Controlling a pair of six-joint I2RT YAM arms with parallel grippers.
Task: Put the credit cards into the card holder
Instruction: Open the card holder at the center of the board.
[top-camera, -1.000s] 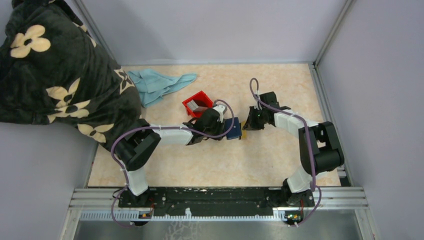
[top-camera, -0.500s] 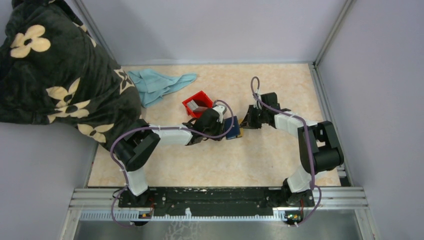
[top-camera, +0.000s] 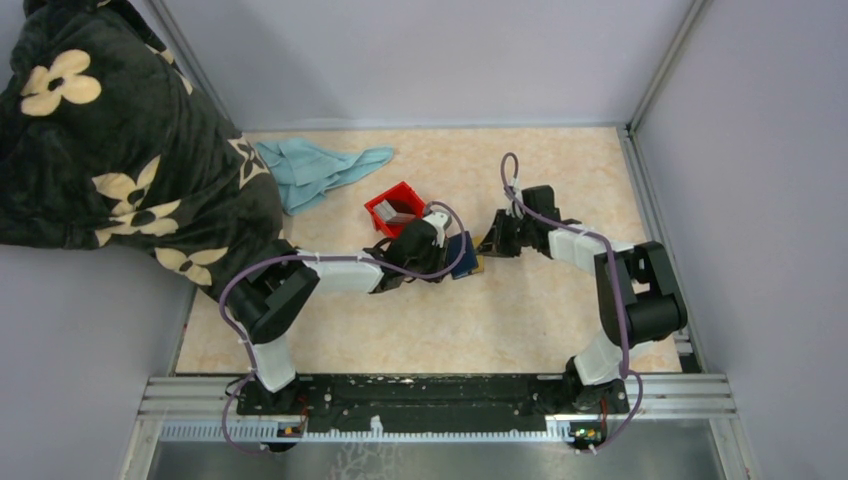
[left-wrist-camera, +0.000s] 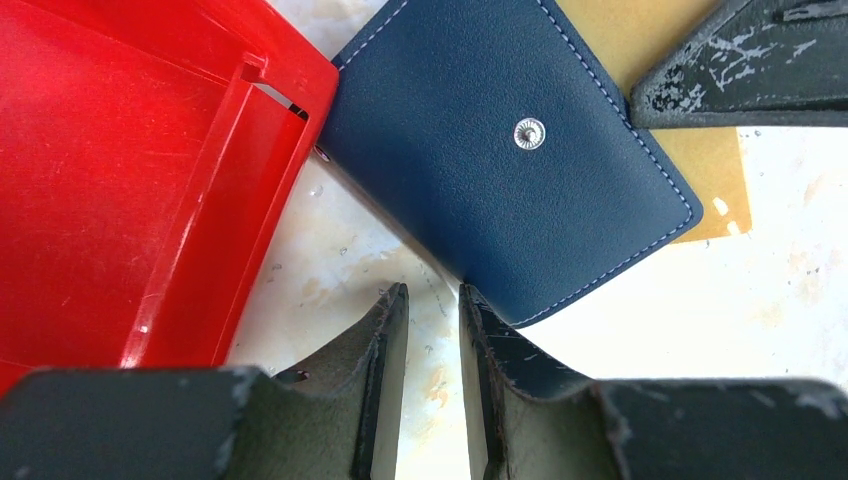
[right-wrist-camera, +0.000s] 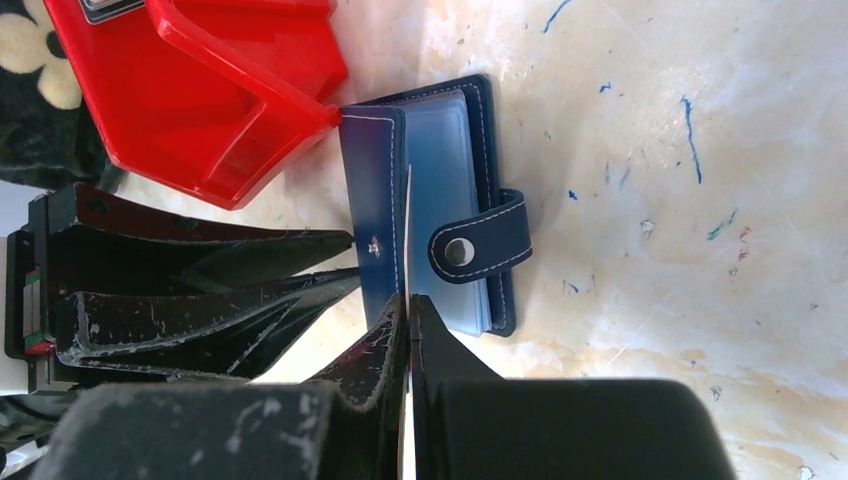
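- The holder (right-wrist-camera: 440, 170) lies unfolded on the worktop (right-wrist-camera: 650, 200). One corner touches the red bin (right-wrist-camera: 230, 110), which probably acts as a stop against sliding.
- Its strap (right-wrist-camera: 480, 245) is unsnapped and folded inward across part of the light blue slots.
- The right gripper (right-wrist-camera: 409, 300) has its jaws clenched on a tan card (left-wrist-camera: 700, 180) at one end. That leaves the far end free to lead into the holder.
- From the right wrist the card shows only as a thin line, edge-on, between the studded cover and the blue slots.
- From the left wrist part of the card is hidden under the cover and the rest sticks out past it. Whether it sits in a slot cannot be told.
- The left gripper (left-wrist-camera: 433, 295) has its jaws a little apart, with bare worktop in the gap and nothing grasped.
- One left finger rests against the cover's near corner, most likely to brace the holder while the card is pushed.
- The card looks only partly in, so I judge the insertion to be midway.
- A grey flat thing lies in the bin, perhaps another card.
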